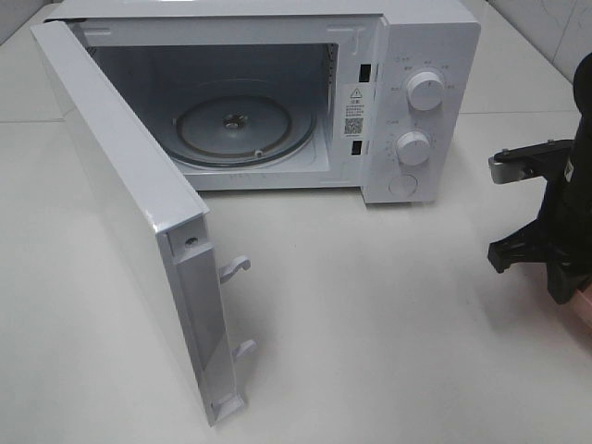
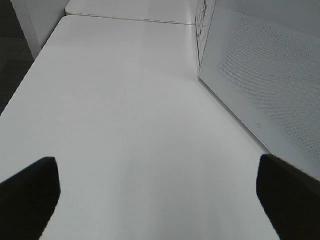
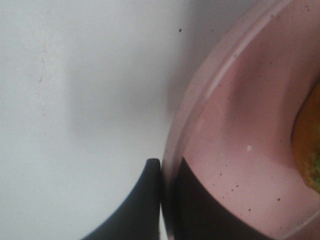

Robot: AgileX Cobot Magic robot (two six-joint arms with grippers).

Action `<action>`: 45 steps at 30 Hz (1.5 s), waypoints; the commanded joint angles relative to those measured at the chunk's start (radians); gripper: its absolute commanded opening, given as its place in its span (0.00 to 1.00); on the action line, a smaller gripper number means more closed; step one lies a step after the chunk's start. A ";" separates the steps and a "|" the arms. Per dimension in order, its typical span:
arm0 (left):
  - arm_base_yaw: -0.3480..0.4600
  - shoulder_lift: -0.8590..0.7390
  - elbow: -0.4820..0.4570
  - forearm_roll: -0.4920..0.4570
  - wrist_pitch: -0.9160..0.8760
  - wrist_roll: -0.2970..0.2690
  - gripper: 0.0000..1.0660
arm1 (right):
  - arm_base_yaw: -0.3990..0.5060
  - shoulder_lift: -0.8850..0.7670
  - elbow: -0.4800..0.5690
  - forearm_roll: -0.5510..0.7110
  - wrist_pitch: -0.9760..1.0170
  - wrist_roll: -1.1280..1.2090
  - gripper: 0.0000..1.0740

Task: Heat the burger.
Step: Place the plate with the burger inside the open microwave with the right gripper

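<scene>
At the exterior view's right edge, the right tool [image 3: 169,167] pinches the pink plate [image 3: 240,125] by its rim; the left tool [image 2: 156,160] gapes empty.

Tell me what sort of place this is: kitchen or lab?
Probably a lab bench staged as a kitchen, not certain: a white microwave with its door swung open on a plain white table, plus a robot arm beside it.

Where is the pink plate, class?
Right wrist view: the pink plate is pinched by its rim in the right pincer. Overhead, a sliver shows at the far-right edge.
</scene>
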 commanded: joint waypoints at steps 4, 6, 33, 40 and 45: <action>-0.006 -0.003 0.004 -0.011 -0.016 0.000 0.96 | 0.084 -0.079 0.093 -0.158 0.037 0.118 0.00; -0.006 -0.003 0.004 -0.011 -0.016 0.000 0.96 | 0.097 -0.086 0.109 -0.172 0.038 0.131 0.00; -0.006 -0.003 0.004 -0.011 -0.016 0.000 0.96 | 0.637 -0.320 0.245 -0.264 0.166 0.170 0.00; -0.006 -0.003 0.004 -0.011 -0.016 0.000 0.96 | 0.776 -0.322 0.245 -0.263 0.152 0.161 0.00; -0.006 -0.003 0.004 -0.011 -0.016 0.000 0.96 | 0.820 -0.322 0.243 -0.262 0.162 0.058 0.00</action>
